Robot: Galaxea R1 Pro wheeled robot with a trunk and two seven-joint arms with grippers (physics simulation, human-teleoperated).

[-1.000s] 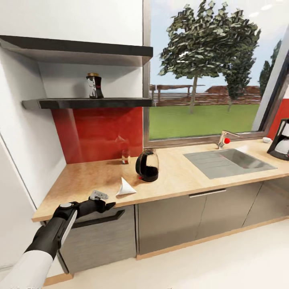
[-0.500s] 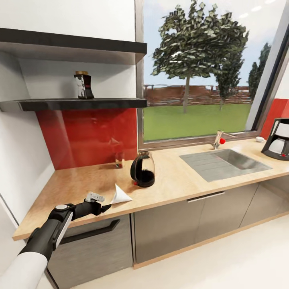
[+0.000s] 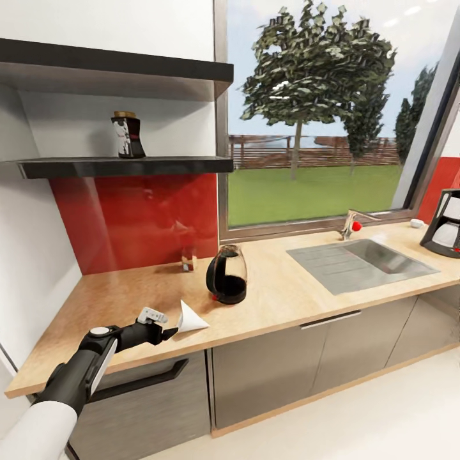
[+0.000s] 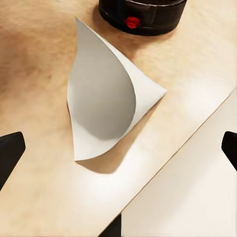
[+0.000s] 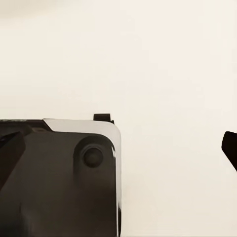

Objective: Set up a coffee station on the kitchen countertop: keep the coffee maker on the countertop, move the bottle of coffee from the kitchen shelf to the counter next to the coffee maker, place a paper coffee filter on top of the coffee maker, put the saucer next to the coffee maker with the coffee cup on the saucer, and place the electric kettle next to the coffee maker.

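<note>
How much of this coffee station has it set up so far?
Very little looks done. The coffee maker stands at the counter's far end. The left gripper is open, lined up on the paper coffee filter, which lies near the counter edge. Left to do: the bottle of coffee is on the shelf and the electric kettle sits far from the maker.

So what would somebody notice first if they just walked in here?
Probably the white paper coffee filter lying near the front edge of the kitchen countertop, with the left tool open right beside it. Just behind sits the electric kettle, black and shiny. The bottle of coffee stands alone on the dark shelf above the red wall panel.
</note>
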